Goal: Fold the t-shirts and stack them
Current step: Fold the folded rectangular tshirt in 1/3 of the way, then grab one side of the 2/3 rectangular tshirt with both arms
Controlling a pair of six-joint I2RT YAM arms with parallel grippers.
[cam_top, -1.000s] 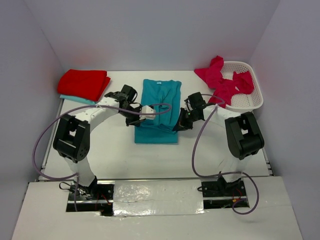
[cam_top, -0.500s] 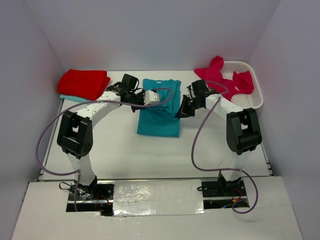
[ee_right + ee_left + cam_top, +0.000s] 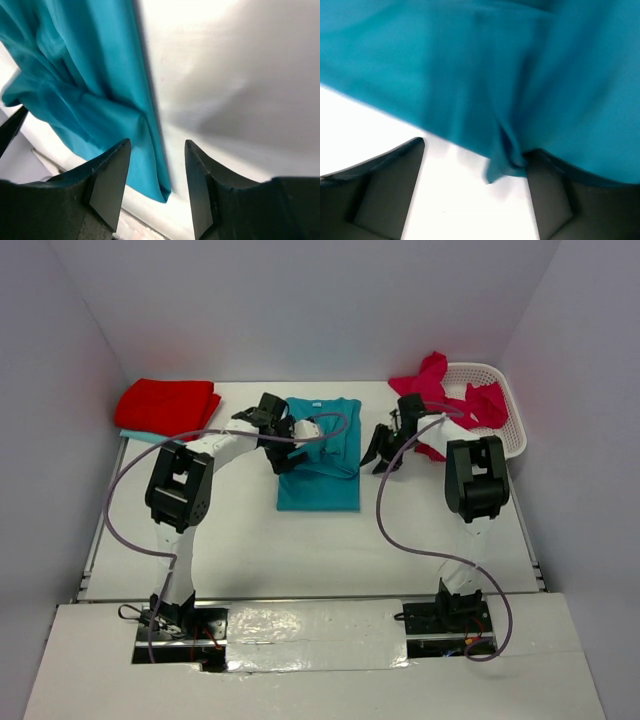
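Observation:
A teal t-shirt [image 3: 318, 485] lies partly folded at the table's middle, collar toward the back wall. My left gripper [image 3: 283, 452] hovers at its left edge, open. In the left wrist view its fingers [image 3: 385, 190] stand wide apart, and a loose corner of teal cloth [image 3: 470, 65] droops beside the right one. My right gripper [image 3: 383, 455] sits at the shirt's right edge, also open. In the right wrist view the teal hem [image 3: 75, 75] runs between its fingertips [image 3: 111, 172], and they do not pinch it. A folded red t-shirt [image 3: 167, 405] rests on a teal one [image 3: 140, 436] at back left.
A white mesh basket [image 3: 497, 443] stands at back right with magenta t-shirts [image 3: 445, 400] spilling over its rim, close behind the right arm. Cables loop from both arms over the white table [image 3: 230, 540]. Grey walls close in the back and sides.
Both grippers moved toward the back wall along the teal shirt's edges, carrying cloth with them. Both then went from shut to open and let the cloth go.

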